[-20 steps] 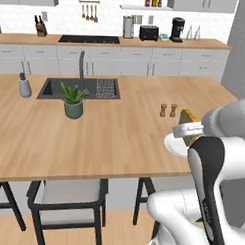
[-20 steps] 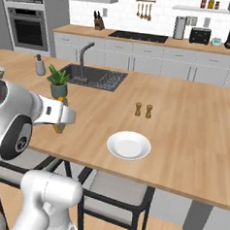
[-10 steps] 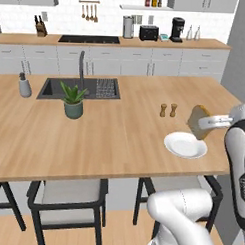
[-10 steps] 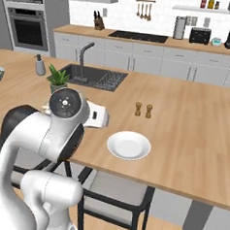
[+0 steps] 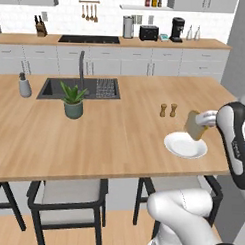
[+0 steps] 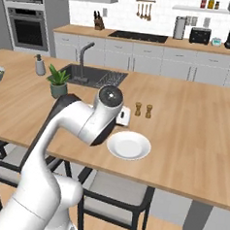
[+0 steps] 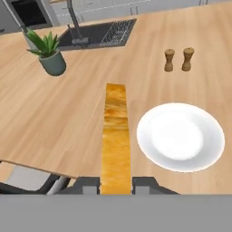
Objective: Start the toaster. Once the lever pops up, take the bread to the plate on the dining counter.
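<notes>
Kitchen, rendered; pale wood island tabletop [image 5: 109, 139] with inset dark sink [image 5: 78, 88].

Item 1: bread [image 5: 195, 125], one golden-brown slice, darker crust, flat and stiff-looking. Held on edge in the jaws of the gripper [image 7: 116, 183], which are clenched on its faces, above the tabletop at the near rim of the plate [image 5: 185, 145]. Judged light, dry, crumbly; grip at the faces suits it, gentle pressure.

Item 2: plate, round, shallow, glossy white, bare.

Item 3: toaster [image 5: 148, 33], black, boxy, on far counter.

Nearby: two wooden shakers [image 5: 168, 110], potted plant [image 5: 73, 100].
</notes>
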You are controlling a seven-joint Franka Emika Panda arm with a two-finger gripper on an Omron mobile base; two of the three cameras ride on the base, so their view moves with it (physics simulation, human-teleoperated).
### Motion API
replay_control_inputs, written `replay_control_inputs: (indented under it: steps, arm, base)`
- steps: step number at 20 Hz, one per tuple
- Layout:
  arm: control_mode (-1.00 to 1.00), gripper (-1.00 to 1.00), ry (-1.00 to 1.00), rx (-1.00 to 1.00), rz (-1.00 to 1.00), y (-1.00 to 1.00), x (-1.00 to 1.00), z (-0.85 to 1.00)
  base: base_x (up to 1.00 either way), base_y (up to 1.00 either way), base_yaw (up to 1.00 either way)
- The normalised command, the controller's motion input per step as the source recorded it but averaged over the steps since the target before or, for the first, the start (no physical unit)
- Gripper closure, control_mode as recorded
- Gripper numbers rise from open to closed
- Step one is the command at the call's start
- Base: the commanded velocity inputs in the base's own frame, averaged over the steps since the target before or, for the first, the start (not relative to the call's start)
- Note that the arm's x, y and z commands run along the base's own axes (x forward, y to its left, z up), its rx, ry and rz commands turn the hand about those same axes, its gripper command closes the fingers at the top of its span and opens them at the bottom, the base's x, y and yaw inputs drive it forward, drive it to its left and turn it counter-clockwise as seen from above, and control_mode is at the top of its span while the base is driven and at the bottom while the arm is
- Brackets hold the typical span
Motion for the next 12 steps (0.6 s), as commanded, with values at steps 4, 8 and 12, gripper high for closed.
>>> replay_control_inputs:
  steps: [4, 8, 12]
  arm:
    - [-1.0, 1.0, 0.04, 0.1, 0.0, -0.13, 0.14, -0.77]
    - [-1.0, 1.0, 0.0, 0.1, 0.0, -0.16, 0.14, -0.61]
    - [-1.0, 1.0, 0.04, 0.02, 0.0, -0.08, 0.39, -0.42]
  base:
    - [0.0, 0.0, 0.0]
    - [0.0, 0.0, 0.0]
    - [0.0, 0.0, 0.0]
